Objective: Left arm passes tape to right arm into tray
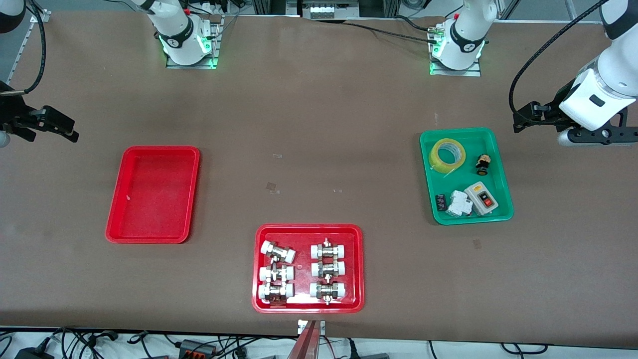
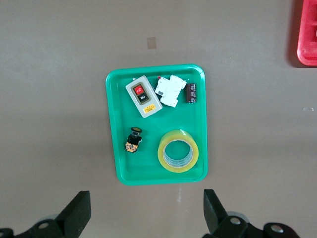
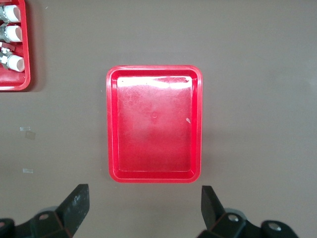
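Lying flat, glossy ring-shaped tape (image 1: 447,155) in green tray (image 1: 502,172).

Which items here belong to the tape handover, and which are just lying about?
Part of the job:
- yellow tape roll, lying in the green tray
- plain red tray, holding nothing
- left claw, open, above the green tray
- right claw, open, above the plain red tray

Just lying about:
- switch box
- white breaker
- push button
- red tray of fittings
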`<state>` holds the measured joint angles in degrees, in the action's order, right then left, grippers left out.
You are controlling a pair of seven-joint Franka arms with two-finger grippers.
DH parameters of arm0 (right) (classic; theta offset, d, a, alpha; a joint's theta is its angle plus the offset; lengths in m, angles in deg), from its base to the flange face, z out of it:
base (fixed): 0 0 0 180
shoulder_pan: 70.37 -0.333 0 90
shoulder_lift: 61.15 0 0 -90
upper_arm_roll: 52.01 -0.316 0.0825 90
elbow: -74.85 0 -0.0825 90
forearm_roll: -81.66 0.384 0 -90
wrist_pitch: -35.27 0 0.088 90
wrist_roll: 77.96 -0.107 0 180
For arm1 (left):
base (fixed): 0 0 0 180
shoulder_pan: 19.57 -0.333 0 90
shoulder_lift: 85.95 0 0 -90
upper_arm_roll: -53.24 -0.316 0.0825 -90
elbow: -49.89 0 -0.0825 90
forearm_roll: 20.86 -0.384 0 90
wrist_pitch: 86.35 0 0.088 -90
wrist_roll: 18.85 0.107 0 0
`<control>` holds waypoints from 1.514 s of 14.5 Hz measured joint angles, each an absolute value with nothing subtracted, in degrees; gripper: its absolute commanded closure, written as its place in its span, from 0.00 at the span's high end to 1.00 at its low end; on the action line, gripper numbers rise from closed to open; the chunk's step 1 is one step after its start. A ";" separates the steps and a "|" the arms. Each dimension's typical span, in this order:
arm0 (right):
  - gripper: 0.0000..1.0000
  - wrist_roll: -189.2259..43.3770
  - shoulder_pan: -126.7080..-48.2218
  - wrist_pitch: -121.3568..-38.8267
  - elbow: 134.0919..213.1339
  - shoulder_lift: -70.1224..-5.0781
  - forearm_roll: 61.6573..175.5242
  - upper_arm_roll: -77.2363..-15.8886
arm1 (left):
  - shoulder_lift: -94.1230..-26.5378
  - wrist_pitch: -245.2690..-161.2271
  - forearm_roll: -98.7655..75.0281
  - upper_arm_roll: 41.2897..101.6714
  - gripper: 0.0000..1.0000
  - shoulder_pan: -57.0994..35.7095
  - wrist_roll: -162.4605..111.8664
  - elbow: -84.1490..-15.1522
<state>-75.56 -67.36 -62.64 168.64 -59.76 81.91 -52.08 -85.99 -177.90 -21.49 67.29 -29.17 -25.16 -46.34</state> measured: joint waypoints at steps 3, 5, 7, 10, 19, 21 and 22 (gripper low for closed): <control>1.00 -75.56 -67.35 -61.84 168.64 -60.36 81.91 -52.08 | -85.99 -177.61 -21.49 67.29 1.00 -29.17 -25.16 -46.34; 1.00 -75.56 -67.34 -61.44 168.64 -60.75 81.91 -52.07 | -85.99 -177.49 -21.49 67.29 1.00 -29.17 -25.16 -46.34; 1.00 -75.56 -67.34 -61.36 168.64 -60.84 81.91 -52.07 | -85.98 -177.48 -21.49 67.30 1.00 -29.17 -25.16 -46.38; 1.00 -75.56 -67.34 -61.20 168.65 -60.83 81.91 -52.07 | -85.13 -176.49 -21.48 67.47 1.00 -29.17 -25.13 -47.15; 1.00 -75.55 -67.34 -61.01 168.71 -60.79 81.91 -52.20 | -71.82 -188.03 -21.49 67.77 1.00 -29.23 -25.10 -61.73; 1.00 -75.55 -67.34 -61.01 168.71 -60.79 81.91 -52.20 | -70.24 -191.52 -21.49 67.76 1.00 -29.27 -25.10 -65.49; 1.00 -75.55 -67.34 -61.01 168.71 -60.79 81.91 -52.20 | -69.75 -192.90 -21.49 67.75 1.00 -29.34 -25.11 -66.61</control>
<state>-75.55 -67.34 -61.01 168.71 -60.79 81.91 -52.20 -69.75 -192.90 -21.49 67.75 -29.34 -25.11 -66.61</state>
